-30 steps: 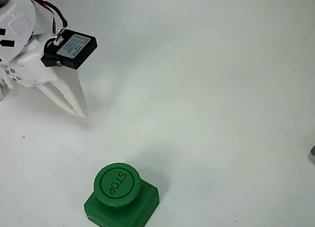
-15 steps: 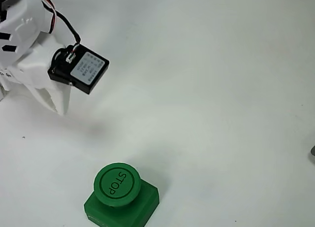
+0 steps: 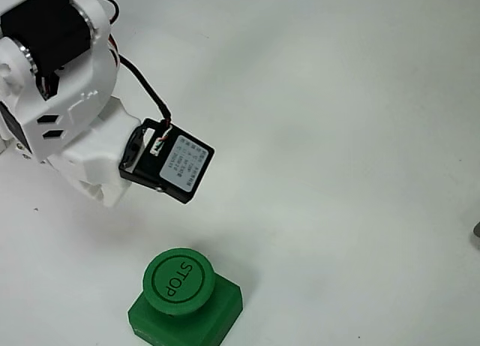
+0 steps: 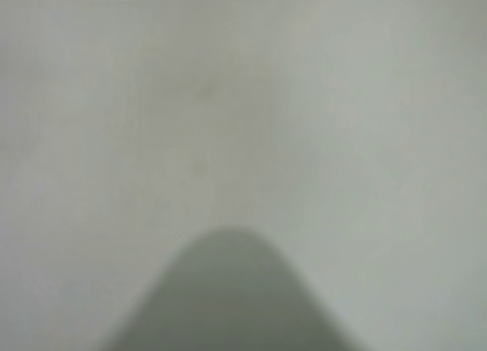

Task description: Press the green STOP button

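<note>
Green STOP button (image 3: 178, 280) (fixed view) sits below the gripper (image 3: 105, 190), jaw state unreadable.

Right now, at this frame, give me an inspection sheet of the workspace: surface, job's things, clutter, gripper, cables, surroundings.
Surface: plain white table, bare and evenly lit.
Job's things: green STOP button upright on its square base near the bottom edge of the fixed view, untouched.
Clutter: a dark object cut off at the right edge, cannot identify.
Gripper: gripper points down at the table, up and left of the button, apart from it; fingers hidden by the arm body, so open or shut cannot be told. Wrist view is blurred.
Cables: a black cable runs to the black module on the wrist.
Surroundings: nothing seen.
</note>
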You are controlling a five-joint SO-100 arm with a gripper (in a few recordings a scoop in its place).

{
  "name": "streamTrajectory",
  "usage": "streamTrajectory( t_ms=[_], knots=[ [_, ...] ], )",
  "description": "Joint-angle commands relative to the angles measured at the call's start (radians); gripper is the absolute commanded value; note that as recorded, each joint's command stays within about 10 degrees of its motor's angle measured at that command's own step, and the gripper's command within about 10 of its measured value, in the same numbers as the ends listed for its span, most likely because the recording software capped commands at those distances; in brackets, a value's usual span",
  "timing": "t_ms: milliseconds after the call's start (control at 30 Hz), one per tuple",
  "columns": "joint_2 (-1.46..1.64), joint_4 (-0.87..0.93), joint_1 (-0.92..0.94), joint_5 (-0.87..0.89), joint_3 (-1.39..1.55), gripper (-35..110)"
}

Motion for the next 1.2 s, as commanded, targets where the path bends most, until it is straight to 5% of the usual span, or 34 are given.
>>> streamTrajectory(
  t_ms=[0,533,1167],
  knots=[
    [-0.052,0.048,0.020,-0.021,-0.171,0],
    [-0.445,0.307,0.051,-0.058,-0.702,0],
    [-0.532,0.310,0.041,-0.048,-1.308,0]
  ],
)
